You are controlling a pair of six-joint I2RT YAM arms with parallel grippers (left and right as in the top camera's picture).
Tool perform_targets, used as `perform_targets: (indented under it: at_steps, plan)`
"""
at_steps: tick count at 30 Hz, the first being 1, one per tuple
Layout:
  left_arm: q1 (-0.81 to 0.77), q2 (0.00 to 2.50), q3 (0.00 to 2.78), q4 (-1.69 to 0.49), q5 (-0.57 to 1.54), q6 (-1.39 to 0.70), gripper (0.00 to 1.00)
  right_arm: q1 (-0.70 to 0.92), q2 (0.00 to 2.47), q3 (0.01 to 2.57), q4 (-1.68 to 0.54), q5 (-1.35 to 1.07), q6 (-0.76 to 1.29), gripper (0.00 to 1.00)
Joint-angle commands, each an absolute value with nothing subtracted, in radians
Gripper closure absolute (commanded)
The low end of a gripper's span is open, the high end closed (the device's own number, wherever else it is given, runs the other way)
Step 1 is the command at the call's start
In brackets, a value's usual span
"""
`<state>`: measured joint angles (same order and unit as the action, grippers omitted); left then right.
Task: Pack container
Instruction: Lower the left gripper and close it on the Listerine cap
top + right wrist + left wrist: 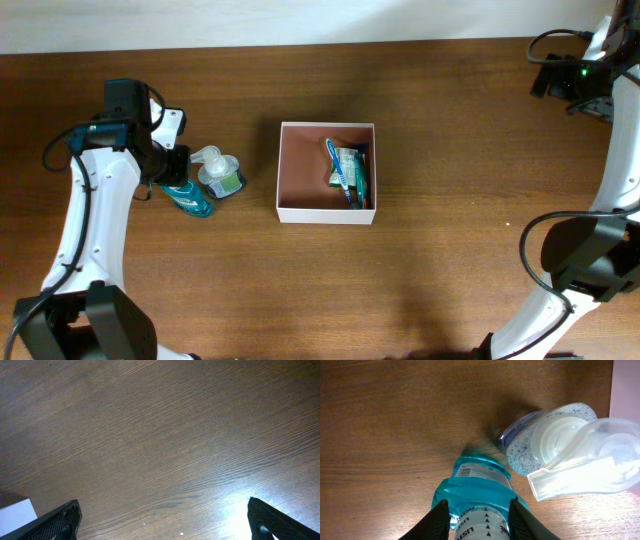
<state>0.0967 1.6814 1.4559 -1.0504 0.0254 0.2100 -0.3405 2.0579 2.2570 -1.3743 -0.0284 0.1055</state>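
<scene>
- Gripping one teal plastic bottle (480,480), your left gripper (479,512) has its jaws closed narrowly on the white cap.
- Just beside it sits one clear, rounded pump bottle (560,455); that makes two bottles.
- One square, white-walled container (327,213) sits mid-table, right of both.
- Your right gripper (162,522) gapes wide above the grained wooden table (150,435), holding nothing.

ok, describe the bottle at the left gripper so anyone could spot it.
From the white-walled container mid-table, look toward the left gripper, where two bottles sit together. It is the teal bottle between its fingers; the pump bottle beside it is clear with a white top.
</scene>
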Motion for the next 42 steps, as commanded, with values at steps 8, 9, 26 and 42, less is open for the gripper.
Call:
perform_targets:
  at_steps: [8,9,26,42]
  plan:
    - [0.099,1.650,1.568,-1.125,0.019,0.219,0.63,-0.342,2.038,2.263,-1.374,-0.038,0.113,0.01]
    - [0.099,1.649,1.587,-1.136,0.018,0.219,0.63,-0.342,2.038,2.263,-1.374,-0.038,0.113,0.01]
    - [0.099,1.728,1.682,-1.259,0.022,0.219,0.38,-0.342,2.038,2.263,-1.374,-0.038,0.113,0.02]
    - [0.099,1.834,1.682,-1.274,0.022,0.218,0.38,-0.342,2.038,2.263,-1.374,-0.038,0.113,0.01]
